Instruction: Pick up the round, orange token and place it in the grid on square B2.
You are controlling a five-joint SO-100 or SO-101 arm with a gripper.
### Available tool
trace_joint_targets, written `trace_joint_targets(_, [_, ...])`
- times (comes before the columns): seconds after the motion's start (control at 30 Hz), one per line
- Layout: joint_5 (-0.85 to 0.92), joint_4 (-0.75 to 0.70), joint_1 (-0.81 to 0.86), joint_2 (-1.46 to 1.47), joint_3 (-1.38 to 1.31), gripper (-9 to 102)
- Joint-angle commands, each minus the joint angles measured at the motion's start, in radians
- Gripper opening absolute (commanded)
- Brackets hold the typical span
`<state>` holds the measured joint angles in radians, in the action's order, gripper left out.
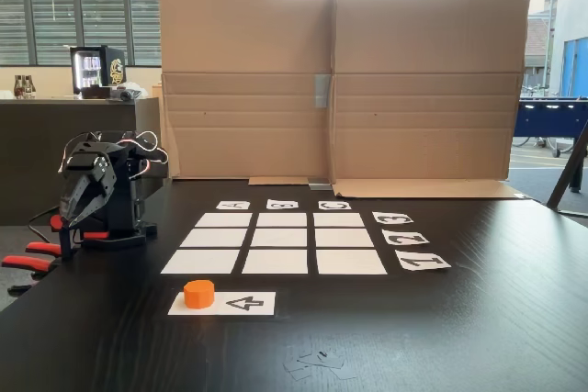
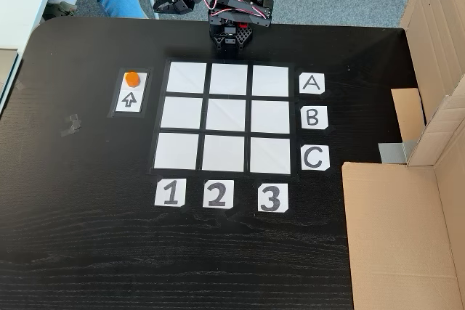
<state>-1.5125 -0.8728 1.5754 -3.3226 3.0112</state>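
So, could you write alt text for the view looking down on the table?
An orange token sits on a white arrow strip left of an empty 3x3 grid on a black table. The robot arm is folded at the far edge.

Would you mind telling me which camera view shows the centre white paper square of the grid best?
The fixed view from above shows the centre white paper square best: its full outline sits level with the B card and above the 2 card. The low fixed view shows it flattened, with labels sideways.

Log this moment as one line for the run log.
arm: folded, parked | gripper: closed | token: on arrow strip, untouched | B2: empty | step: pick not started
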Motion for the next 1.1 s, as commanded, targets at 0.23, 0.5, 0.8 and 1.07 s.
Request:
trace_joint_targets(0.23, [0.008,-0.003,0.009,-0.008,-0.008,-1])
trace_joint_targets(0.5, [0.014,0.005,-0.005,-0.002,-0.009,-1])
trace_joint_targets(0.8, [0.037,-0.012,-0.009,0.153,-0.156,1])
trace_joint_targets(1.07, [0.037,-0.087,-0.034,0.440,-0.503,11])
